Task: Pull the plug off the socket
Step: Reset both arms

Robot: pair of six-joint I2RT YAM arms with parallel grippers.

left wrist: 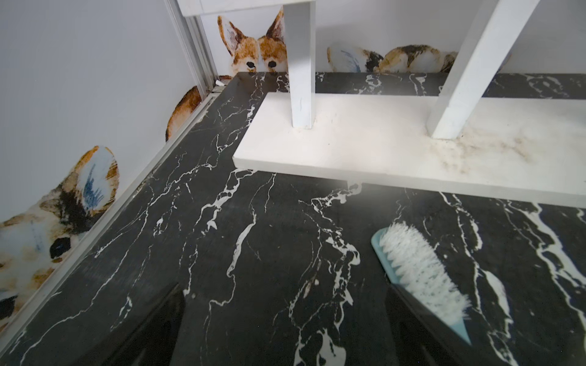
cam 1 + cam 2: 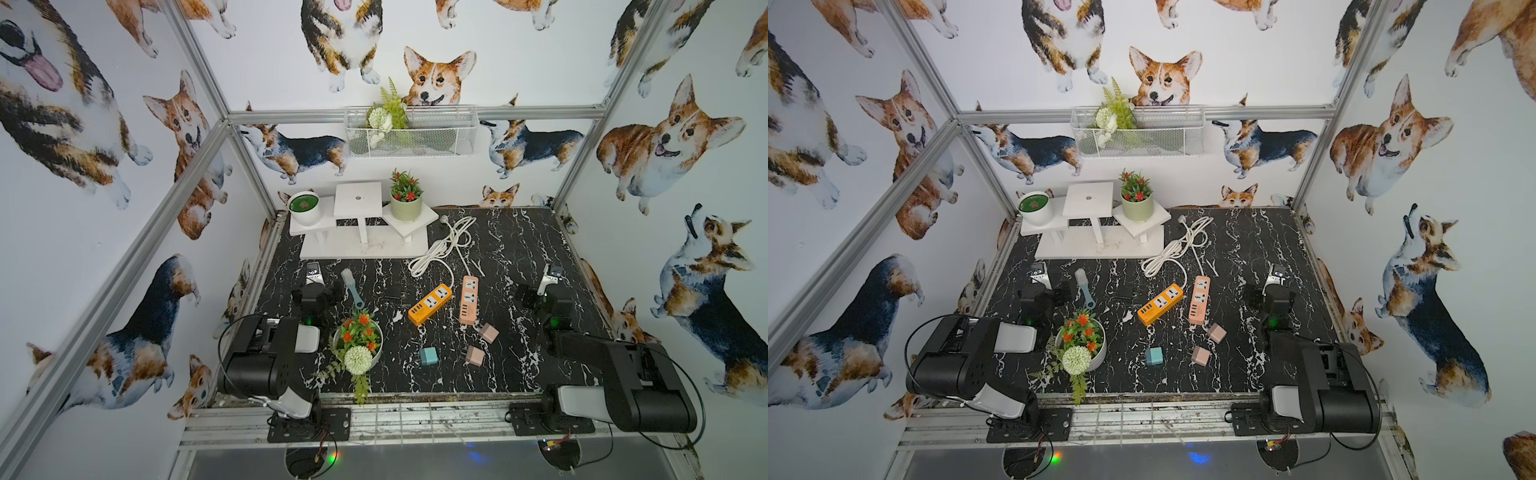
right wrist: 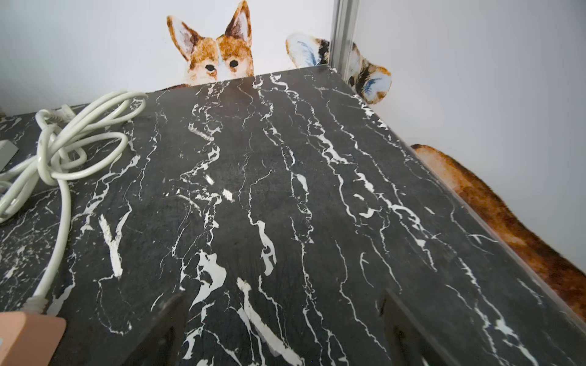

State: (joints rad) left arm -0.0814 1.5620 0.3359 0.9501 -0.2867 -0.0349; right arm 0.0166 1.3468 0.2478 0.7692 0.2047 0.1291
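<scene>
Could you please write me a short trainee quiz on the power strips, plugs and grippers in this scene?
1. True or false: no plug sits in the orange power strip.
2. The teal plug lies: A in a socket, B loose on the table, C in a gripper?
3. Fill in: the left gripper and the right gripper are both ____.
Key: 1 true; 2 B; 3 open.

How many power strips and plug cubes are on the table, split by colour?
Orange power strip: 1
Pink power strip: 1
Pink plug cubes: 2
Teal plug cube: 1
Total: 5
</scene>
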